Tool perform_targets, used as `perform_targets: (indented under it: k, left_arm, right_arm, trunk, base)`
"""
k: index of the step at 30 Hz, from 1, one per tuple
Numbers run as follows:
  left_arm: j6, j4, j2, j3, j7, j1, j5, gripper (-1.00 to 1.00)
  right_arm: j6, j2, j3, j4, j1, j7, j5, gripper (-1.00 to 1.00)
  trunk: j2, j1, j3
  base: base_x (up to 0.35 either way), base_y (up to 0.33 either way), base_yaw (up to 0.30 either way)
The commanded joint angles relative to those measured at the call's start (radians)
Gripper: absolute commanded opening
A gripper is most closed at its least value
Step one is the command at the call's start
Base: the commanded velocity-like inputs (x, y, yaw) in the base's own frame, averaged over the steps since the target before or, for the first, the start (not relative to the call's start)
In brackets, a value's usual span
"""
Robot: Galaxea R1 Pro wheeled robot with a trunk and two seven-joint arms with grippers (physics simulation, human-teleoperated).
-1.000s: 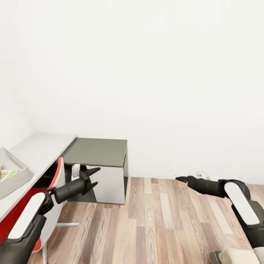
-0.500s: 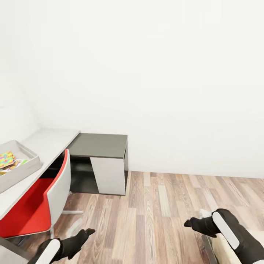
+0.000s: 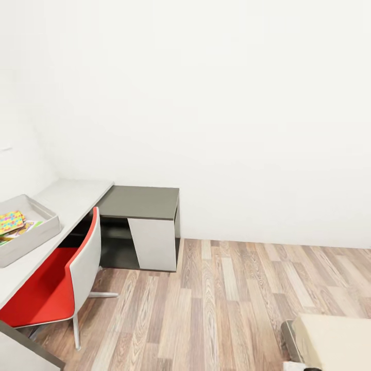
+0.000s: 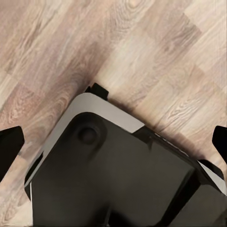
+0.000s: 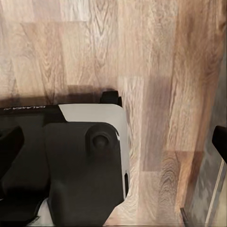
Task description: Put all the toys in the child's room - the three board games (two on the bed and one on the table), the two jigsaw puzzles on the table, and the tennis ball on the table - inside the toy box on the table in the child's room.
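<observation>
Head view showed the toy box [image 3: 36, 226] sitting at the worktop's [image 3: 77, 193] near-left edge, holding one colourful puzzle square [image 3: 10, 221] and one flat printed sheet beneath it; I judged the task partly done, other toys unaccounted for. One bed [image 3: 335, 340] corner showed bare. Both wrist views looked down at the robot base over the floor, with dark jaw tips spread wide, gripping nothing.

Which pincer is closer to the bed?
Right, likely: the right pincer hangs over floor beside the bed frame; the left pincer hangs over floor and the robot's base.
</observation>
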Motion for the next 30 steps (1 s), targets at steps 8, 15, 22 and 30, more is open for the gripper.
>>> perform_targets:
  k: [8, 15, 22, 30]
  left_arm:
    - [-0.133, 0.087, -0.017, -0.01, 0.007, 0.074, -0.004, 1.0]
    - [-0.177, 0.099, -0.023, -0.006, 0.009, 0.163, 0.002, 1.0]
    - [-0.185, 0.101, -0.021, -0.006, 0.016, 0.226, 0.001, 1.0]
    - [-0.187, 0.102, -0.024, -0.006, 0.018, 0.242, 0.0, 1.0]
  right_arm:
    - [-0.287, 0.068, 0.073, 0.259, 0.09, 0.063, 0.021, 1.0]
    - [-0.517, 0.092, 0.082, 0.315, 0.192, 0.065, 0.054, 1.0]
    - [-0.587, 0.113, 0.082, 0.33, 0.227, 0.065, 0.06, 1.0]
    - [-0.602, 0.16, 0.082, 0.334, 0.235, 0.065, 0.062, 1.0]
  trunk:
    - [-0.002, 0.001, -0.002]
    - [-0.002, 0.001, -0.002]
    - [-0.002, 0.001, -0.002]
    - [-0.002, 0.001, -0.002]
  base:
    - [-0.006, 0.0, 0.0]
    - [-0.001, 0.0, 0.0]
    - [0.0, 0.0, 0.0]
    - [0.0, 0.0, 0.0]
